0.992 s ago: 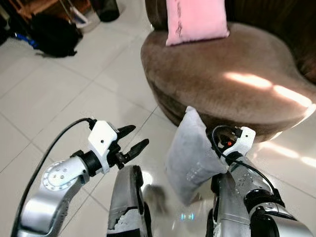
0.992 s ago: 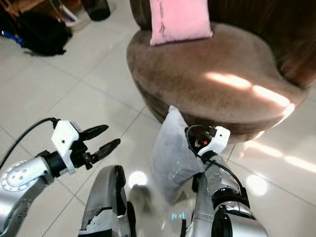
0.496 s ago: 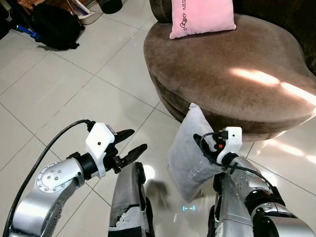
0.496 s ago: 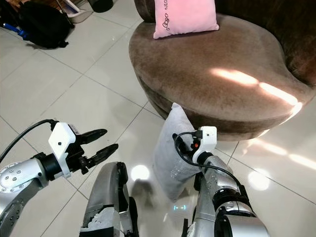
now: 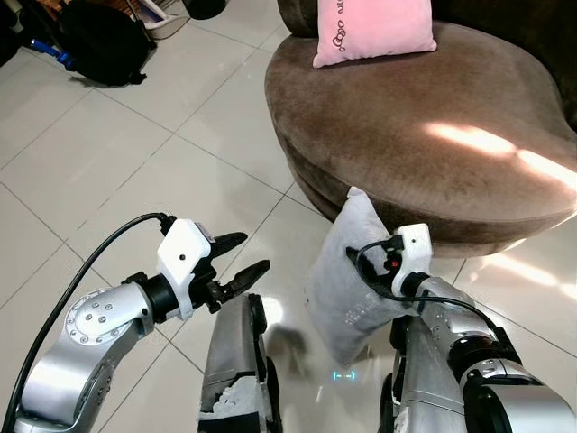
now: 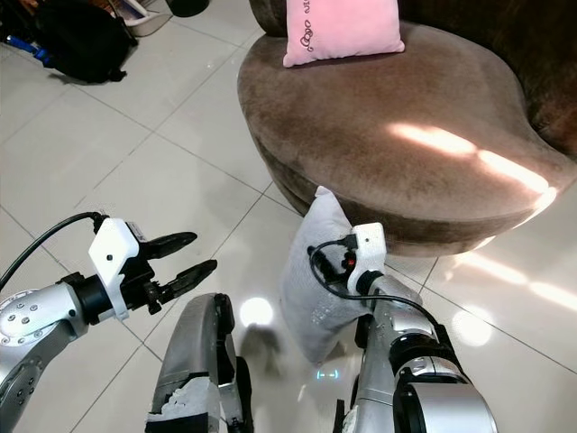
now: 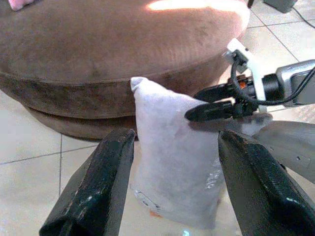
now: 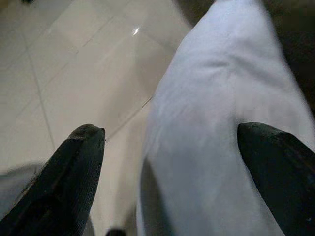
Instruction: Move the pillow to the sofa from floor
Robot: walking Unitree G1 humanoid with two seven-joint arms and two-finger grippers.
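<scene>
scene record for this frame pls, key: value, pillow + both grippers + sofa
target: grey pillow, standing on edge on the tiled floor, against the sofa base
destination: brown sofa, seat bare at the near part
already on sofa: pink pillow
right gripper: at the grey pillow, fingers open and spread across it, not closed on it
left gripper: open, off to the pillow's left, apart from it
other: black bag on the floor, far left
status: pillow not yet lifted
</scene>
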